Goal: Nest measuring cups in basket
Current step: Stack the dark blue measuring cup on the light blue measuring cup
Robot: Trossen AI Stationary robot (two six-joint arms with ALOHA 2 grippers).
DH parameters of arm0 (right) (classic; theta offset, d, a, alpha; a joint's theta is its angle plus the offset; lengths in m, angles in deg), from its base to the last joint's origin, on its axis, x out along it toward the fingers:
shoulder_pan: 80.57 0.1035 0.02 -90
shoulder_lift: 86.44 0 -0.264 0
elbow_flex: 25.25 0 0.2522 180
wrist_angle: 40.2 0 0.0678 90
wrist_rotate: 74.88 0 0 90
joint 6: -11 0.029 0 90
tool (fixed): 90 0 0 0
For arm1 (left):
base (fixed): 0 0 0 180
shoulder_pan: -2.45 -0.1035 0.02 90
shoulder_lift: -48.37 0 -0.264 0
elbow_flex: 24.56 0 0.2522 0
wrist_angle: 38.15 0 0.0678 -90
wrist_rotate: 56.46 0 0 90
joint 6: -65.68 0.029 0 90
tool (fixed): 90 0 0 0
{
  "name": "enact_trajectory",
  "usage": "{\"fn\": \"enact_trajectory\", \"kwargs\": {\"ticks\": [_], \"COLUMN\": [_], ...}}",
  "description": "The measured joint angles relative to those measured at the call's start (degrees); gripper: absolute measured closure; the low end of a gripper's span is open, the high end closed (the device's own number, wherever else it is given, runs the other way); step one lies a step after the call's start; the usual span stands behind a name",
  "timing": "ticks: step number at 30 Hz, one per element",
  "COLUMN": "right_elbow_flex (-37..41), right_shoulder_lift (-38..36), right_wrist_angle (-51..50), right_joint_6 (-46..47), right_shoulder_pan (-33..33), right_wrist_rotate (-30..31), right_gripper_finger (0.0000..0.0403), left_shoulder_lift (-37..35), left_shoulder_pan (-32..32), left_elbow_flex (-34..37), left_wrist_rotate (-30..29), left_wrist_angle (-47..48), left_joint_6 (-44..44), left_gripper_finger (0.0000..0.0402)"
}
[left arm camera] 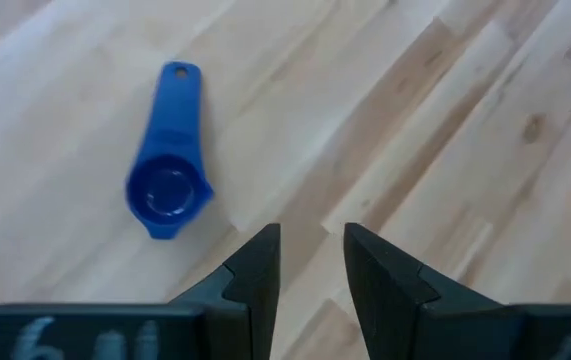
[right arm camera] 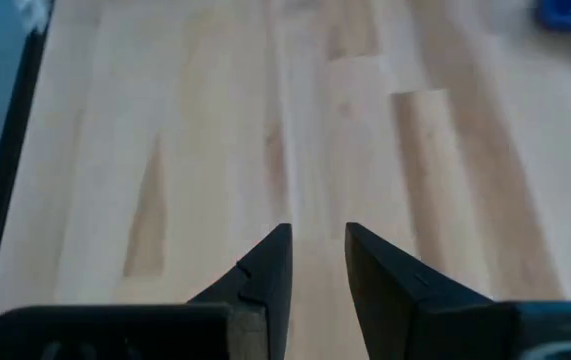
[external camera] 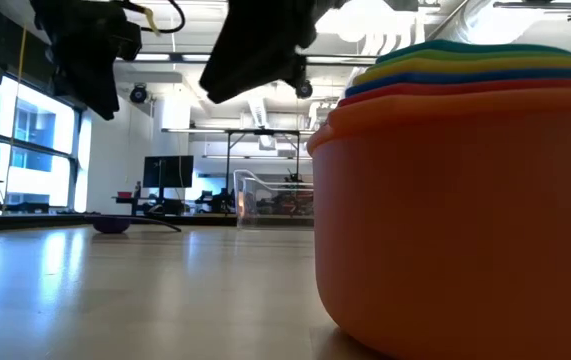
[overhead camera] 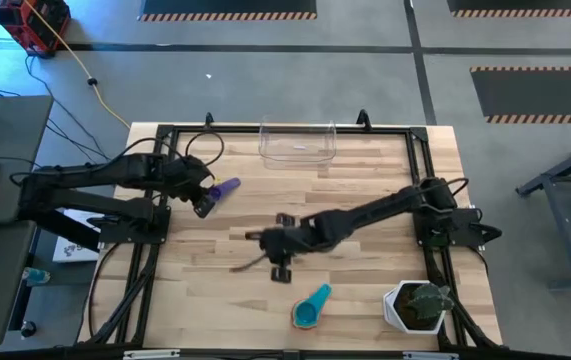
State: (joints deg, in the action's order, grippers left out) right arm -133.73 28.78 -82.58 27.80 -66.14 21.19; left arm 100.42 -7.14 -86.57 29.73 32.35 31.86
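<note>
I had the left gripper at the left side of the tabletop, empty, jaws apart by a narrow gap in its wrist view. Purple cup lay just beside it on the wood; in left wrist view it read as blue, bowl up, handle pointing away, lying flat, not touching the fingers. Right gripper hung over mid tabletop, arm stretched across from the right edge. Its jaws showed a narrow gap w/ nothing between them, only bare wood below. Basket sat at the far edge, center, clear walls, looked empty. Nested stack of cups lay near the front edge, light blue on top in high view; low view showed orange outermost w/ red, blue, yellow, green rims above. White pot w/ plant stood at front right corner, apart from the stack.
</note>
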Motion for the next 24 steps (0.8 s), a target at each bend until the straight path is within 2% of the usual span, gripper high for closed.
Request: {"fn": "enact_trajectory", "kwargs": {"ticks": [8, 12, 19, 24], "right_elbow_flex": [-0.02, -0.02, -0.02, -0.03], "right_shoulder_lift": [-0.08, -0.15, -0.17, -0.49], "right_wrist_angle": [1.78, 2.45, 2.86, 2.87], "right_joint_6": [4.22, 2.44, -2.34, -4.39], "right_shoulder_pan": [-5.29, -7.33, -11.31, -14.26], "right_wrist_rotate": [-0.15, -0.78, -6.48, -8.34], "right_gripper_finger": [0.0315, 0.0315, 0.0315, 0.0315], "left_shoulder_lift": [4.57, 7.46, 13.37, 17.31], "left_shoulder_pan": [-4.80, -7.19, -12.58, -16.01], "left_elbow_flex": [0.00, 0.00, 0.00, 0.00], "left_wrist_rotate": [0.30, 1.90, 2.24, 1.76], "left_wrist_angle": [0.30, 0.30, 0.39, 0.36], "left_joint_6": [6.06, 8.32, 11.03, 13.58], "left_gripper_finger": [0.0297, 0.0297, 0.0297, 0.0297]}}
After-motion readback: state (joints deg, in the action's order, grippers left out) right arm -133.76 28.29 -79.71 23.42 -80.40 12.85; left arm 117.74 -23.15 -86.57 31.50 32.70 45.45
